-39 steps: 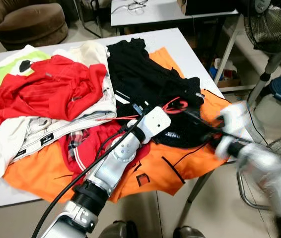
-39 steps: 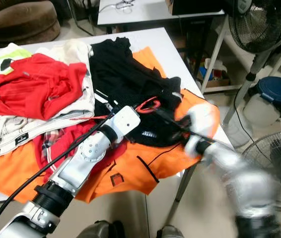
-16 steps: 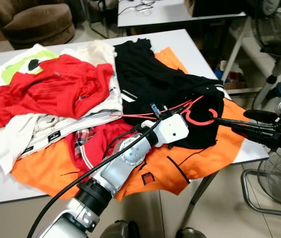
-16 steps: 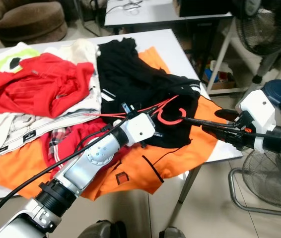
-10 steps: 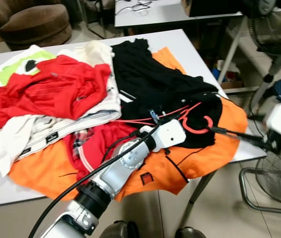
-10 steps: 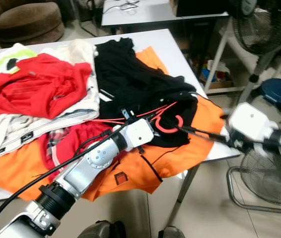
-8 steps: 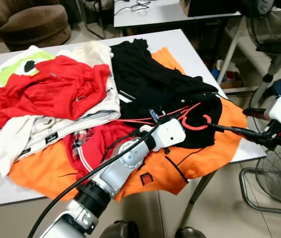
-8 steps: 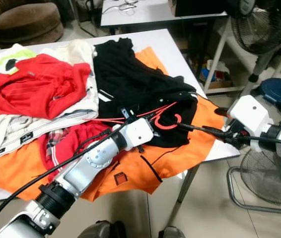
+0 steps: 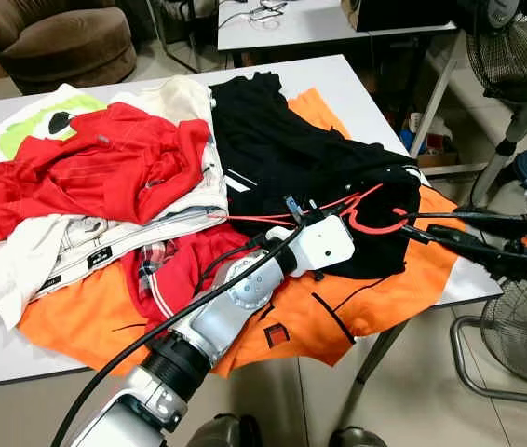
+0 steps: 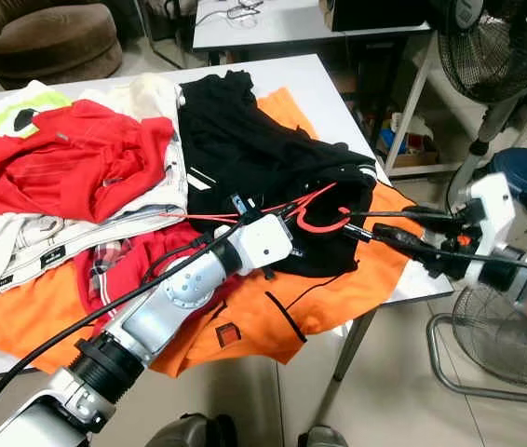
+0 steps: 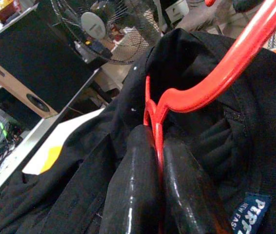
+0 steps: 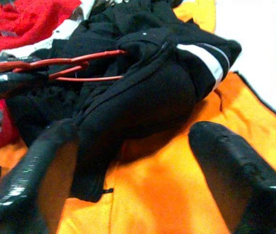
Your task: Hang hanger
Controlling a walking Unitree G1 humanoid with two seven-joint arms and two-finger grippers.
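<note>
Since 0.5 s ago the right gripper [image 10: 361, 224] has drawn back to the right over the table's right edge, fingers now spread wide w/ tips right beside the hook of the thin red wire hanger [image 10: 312, 218]; left arm barely shifted.

Left gripper [image 11: 158, 190] is clamped narrow on the hanger's neck, just below the hook, holding it over the crumpled black t-shirt [image 9: 291, 158] near the right edge of the white table [image 9: 352, 93]. That shirt lies on a flat orange garment [image 9: 338, 312] that droops over the front-right corner.

Key relation: hook end points toward the right gripper, hanger's long axis running roughly left-right along the table, shoulders trailing back toward the red and white clothes pile [image 9: 87, 177]. Right gripper is nearer the hook; left already has the neck. Prob. next: right arm takes the hook or collar.

Hard to make out: how much of the hanger is inside the shirt, since its arms show only as thin red lines on the fabric. No rail or rod visible to hang it on.
</note>
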